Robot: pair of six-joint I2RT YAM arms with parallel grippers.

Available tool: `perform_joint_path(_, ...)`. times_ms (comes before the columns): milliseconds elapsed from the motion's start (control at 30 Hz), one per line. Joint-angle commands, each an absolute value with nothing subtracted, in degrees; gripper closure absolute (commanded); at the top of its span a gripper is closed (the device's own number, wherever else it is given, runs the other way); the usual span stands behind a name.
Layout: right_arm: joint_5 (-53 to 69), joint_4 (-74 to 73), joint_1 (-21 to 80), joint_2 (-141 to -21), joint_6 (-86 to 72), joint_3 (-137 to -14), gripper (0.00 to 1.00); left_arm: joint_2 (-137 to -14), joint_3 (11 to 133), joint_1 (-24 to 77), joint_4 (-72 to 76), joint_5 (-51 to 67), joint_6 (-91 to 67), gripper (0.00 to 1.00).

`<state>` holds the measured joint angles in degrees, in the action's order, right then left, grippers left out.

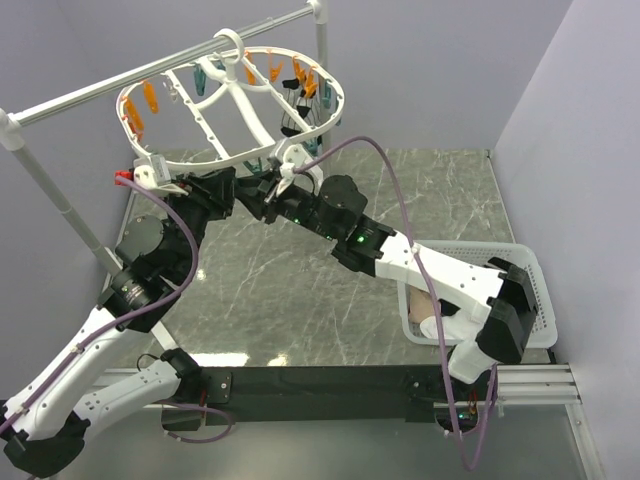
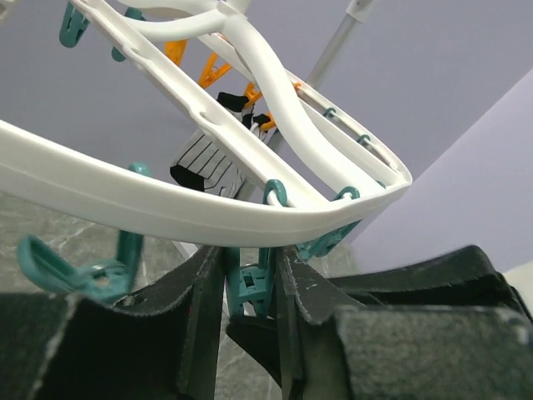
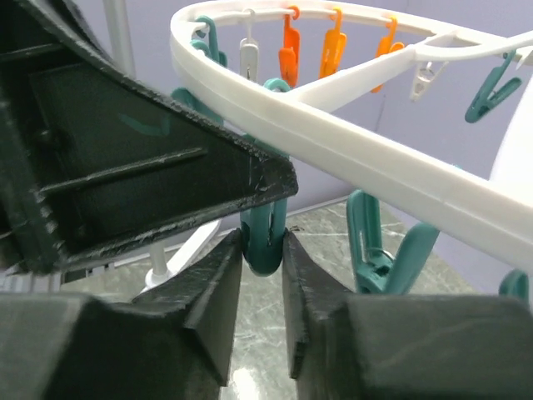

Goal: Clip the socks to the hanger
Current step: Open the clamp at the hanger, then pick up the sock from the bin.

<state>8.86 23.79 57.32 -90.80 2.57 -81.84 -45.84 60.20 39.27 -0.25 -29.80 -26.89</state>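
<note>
Now: left fingers (image 2: pixel 200 321) pinched tight on teal clip (image 2: pixel 250 285) under hanger (image 2: pixel 166 208); right fingers (image 3: pixel 212 308) narrowly apart, gripping possibly same clip.

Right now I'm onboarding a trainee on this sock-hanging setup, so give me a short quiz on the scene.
1. True or false: the left hand is shut on a teal clip under the hanger rim.
2. Which hangs from the hanger in the left wrist view? A striped sock, B pinkish sock, C red sock.
3. Fill in: the white basket sits on the robot's ____ side.
Key: 1 true; 2 A; 3 right.
</note>
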Motion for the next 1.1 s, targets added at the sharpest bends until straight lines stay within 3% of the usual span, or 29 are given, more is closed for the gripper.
perform_joint_path(0,13.09,23.65,57.22,-84.29,4.3,-79.81,0.65,-45.88,60.29,38.85,2.02,-32.17,-27.16,0.78)
perform_joint_path(33,13.97,22.77,57.04,-83.16,4.74,-79.46,0.54,-45.79,60.38,38.85,2.02,-32.08,-27.25,0.78)
perform_joint_path(133,16.78,16.8,56.34,-81.05,6.68,-78.75,0.39,-45.79,59.77,38.85,2.63,-32.34,-27.77,0.78)
perform_joint_path(233,17.14,12.84,55.46,-78.59,8.17,-77.0,0.33,-45.79,59.41,38.76,3.16,-32.52,-28.3,0.78)
perform_joint_path(600,17.5,6.94,44.58,-70.32,-4.64,-69.27,0.31,-45.62,57.04,38.85,6.32,-28.05,-26.11,0.77)
perform_joint_path(867,-13.56,-2.95,37.36,-56.18,-17.83,-55.58,0.21,-44.56,55.37,38.85,6.59,-26.11,-25.05,0.77)
perform_joint_path(1067,-26.35,-15.34,28.48,-42.81,-26.97,-48.26,0.13,-45.44,56.86,38.85,6.42,-24.26,-23.03,0.77)
